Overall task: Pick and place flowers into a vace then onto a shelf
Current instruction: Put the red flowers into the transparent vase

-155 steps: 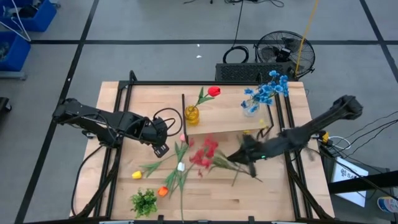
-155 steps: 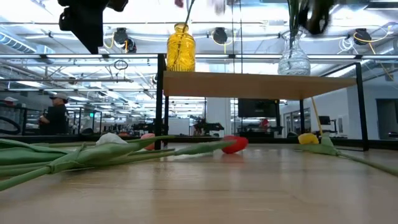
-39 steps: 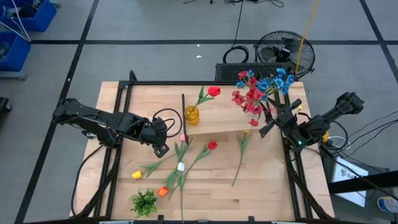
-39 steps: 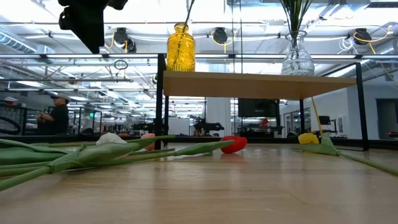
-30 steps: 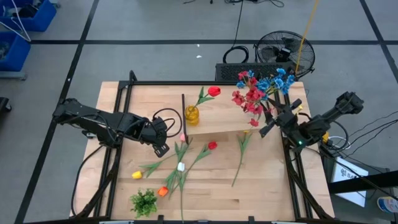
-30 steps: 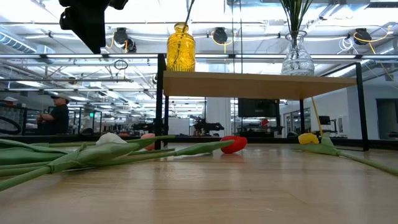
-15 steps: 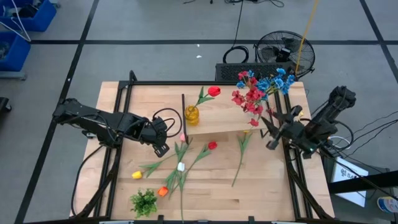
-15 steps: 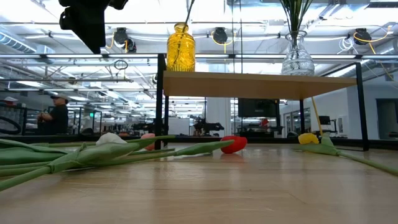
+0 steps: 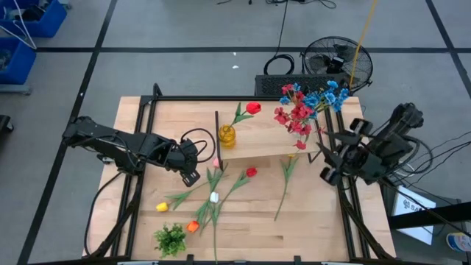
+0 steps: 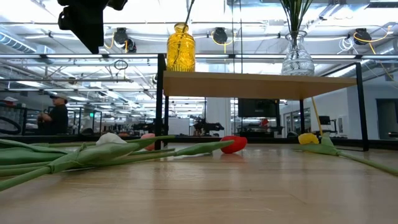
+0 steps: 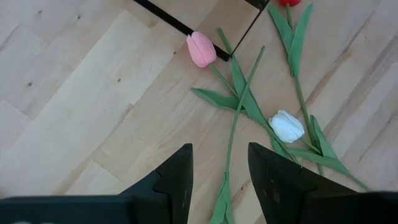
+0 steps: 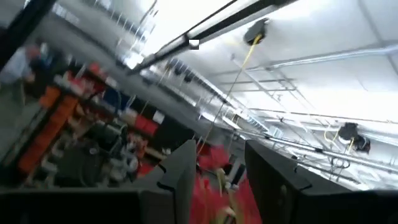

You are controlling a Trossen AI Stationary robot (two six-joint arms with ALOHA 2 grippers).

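Both sets of fingers stand partly open, empty, touching no flowers

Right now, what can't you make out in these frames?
- Low view: blooms in the clear vase and yellow vase are cut off by the top edge.
- Low view: right gripper is out of frame.
- Right wrist view: motion blur; the red shapes beyond the jaws are unidentifiable.
- Left wrist view: red tulip cropped at the edge.

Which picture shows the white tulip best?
The left wrist view: the white tulip shows whole, lying on the table among green stems. The high view shows it small; the low view sideways. The right wrist view misses it.
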